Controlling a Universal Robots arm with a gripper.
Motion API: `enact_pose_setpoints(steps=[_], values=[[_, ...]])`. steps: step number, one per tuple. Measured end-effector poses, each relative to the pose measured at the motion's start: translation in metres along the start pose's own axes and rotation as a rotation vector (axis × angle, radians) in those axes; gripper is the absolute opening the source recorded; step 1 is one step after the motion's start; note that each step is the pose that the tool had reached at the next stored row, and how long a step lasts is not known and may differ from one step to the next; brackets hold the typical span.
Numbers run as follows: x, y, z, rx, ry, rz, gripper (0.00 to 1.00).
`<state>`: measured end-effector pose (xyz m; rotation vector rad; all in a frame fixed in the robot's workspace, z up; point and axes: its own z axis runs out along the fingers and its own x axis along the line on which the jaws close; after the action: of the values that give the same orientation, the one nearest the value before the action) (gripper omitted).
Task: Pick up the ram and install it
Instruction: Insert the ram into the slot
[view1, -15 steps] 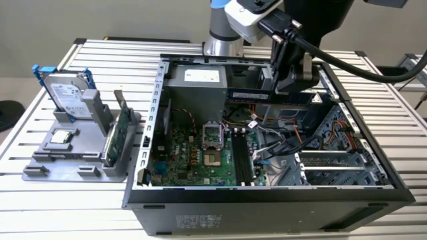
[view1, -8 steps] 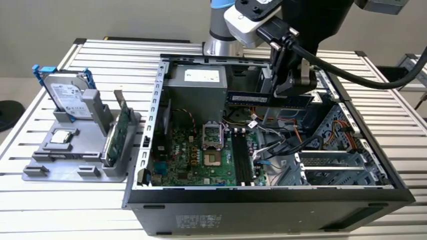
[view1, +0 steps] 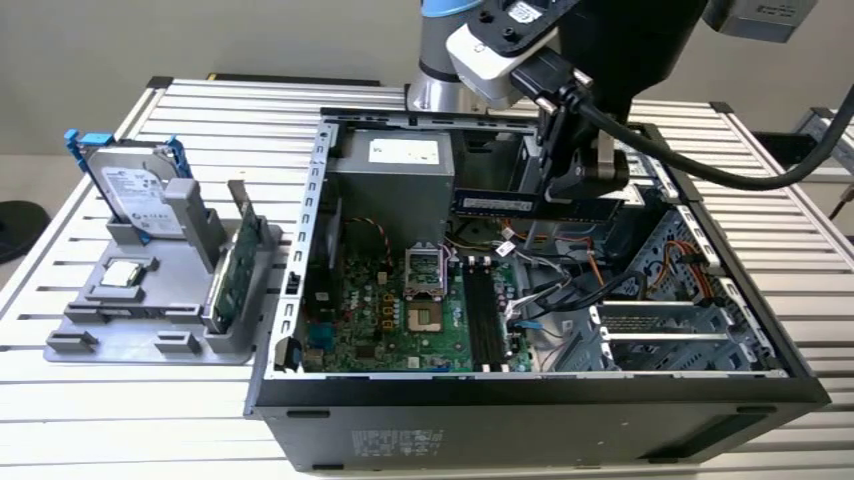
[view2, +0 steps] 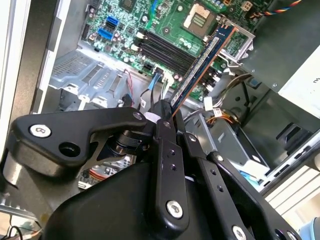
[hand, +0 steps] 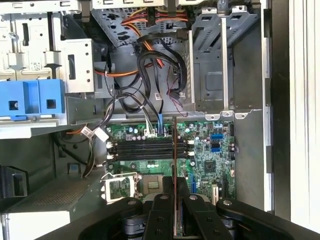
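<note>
1. A slatted aluminium table (view1: 80, 400) carried an open black computer case (view1: 534, 420), lying on its side with its green motherboard (view1: 387, 320) facing up.
2. On the exterior view's left, just beside the case, stood a grey plastic holder tray (view1: 80, 345). A silver hard drive with blue rails (view1: 131, 185) stood upright in it, and a lower green expansion card (view1: 238, 265) stood on edge nearer the case.
3. The black gripper (view1: 587, 190) hung over the open case, above the tangle of cables (view1: 561, 285) on the exterior view's right of the board.
4. It was clamped on the ram (view1: 514, 204), a long, narrow dark stick with a small pale label. It gripped the stick near its middle, so one end reached level towards the grey power supply box (view1: 400, 170).
5. The ram was held in the air, well clear of the board and touching nothing but the gripper.
6. In the second wrist view the ram (view2: 205, 62) ran out from the pinched gripper (view2: 165, 117), over the black memory slots (view2: 165, 50).
7. In the first wrist view the ram (hand: 173, 150) showed edge-on as a thin line between the black fingers (hand: 162, 205) of the gripper (hand: 174, 192). It lay crosswise to the memory slots (hand: 145, 150) below, all of which stood empty.
8. A bare processor socket (hand: 120, 186) sat just beside those slots.
</note>
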<state>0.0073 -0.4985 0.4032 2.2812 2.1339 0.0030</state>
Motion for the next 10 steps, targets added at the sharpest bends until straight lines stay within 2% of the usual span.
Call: enact_pose_setpoints(steps=[10], values=[[0.0018,0.0005,0.0076,-0.001,-0.0011,0.0,0.0]])
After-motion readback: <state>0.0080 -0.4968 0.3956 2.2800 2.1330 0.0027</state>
